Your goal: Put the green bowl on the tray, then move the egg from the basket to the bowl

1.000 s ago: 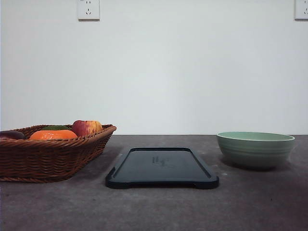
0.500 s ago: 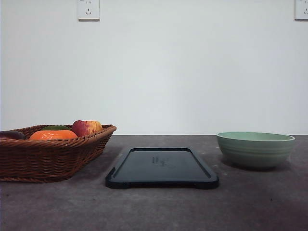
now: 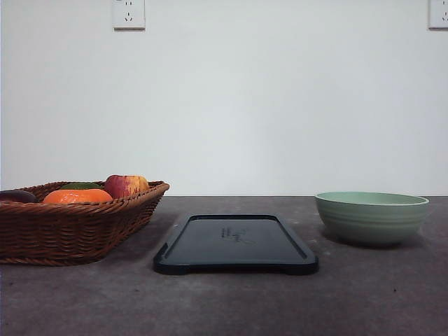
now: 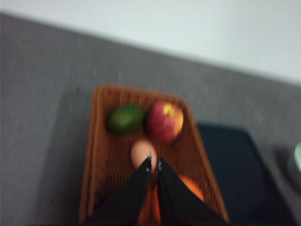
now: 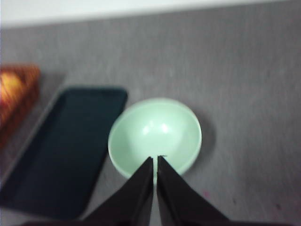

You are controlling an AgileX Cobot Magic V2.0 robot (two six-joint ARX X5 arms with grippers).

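At the right of the front view, the bowl (image 3: 372, 217) is seen on the bare table (image 3: 224, 301), well apart from the tray (image 3: 236, 244), which lies at the centre with nothing on it. The basket (image 3: 73, 224) fills the lower left, with an apple (image 3: 126, 185), an orange (image 3: 77, 197) and a green fruit (image 3: 80, 185) showing above its rim.

From the right wrist view, the right gripper (image 5: 154, 159) is seen well up and still short of the bowl, its fingers drawn together to a thin slit and nothing held between them. The tray appears just beside the bowl, toward the left of that frame.

From the left wrist view, which is blurred, the left gripper (image 4: 154, 162) is likewise seen nearly closed and empty, well up and still short of the basket. The egg (image 4: 142, 152) lies just past the fingertips at the centre of the frame, near the apple and green fruit, with the orange partly hidden under the fingers.

Neither step is judged done: the bowl is not yet on the tray and the egg is in the basket. The first step appears to be in hand. The next move would call for the right fingers to be opened and lowered over the bowl's rim, one inside and one outside, before the bowl is lifted across to the tray.
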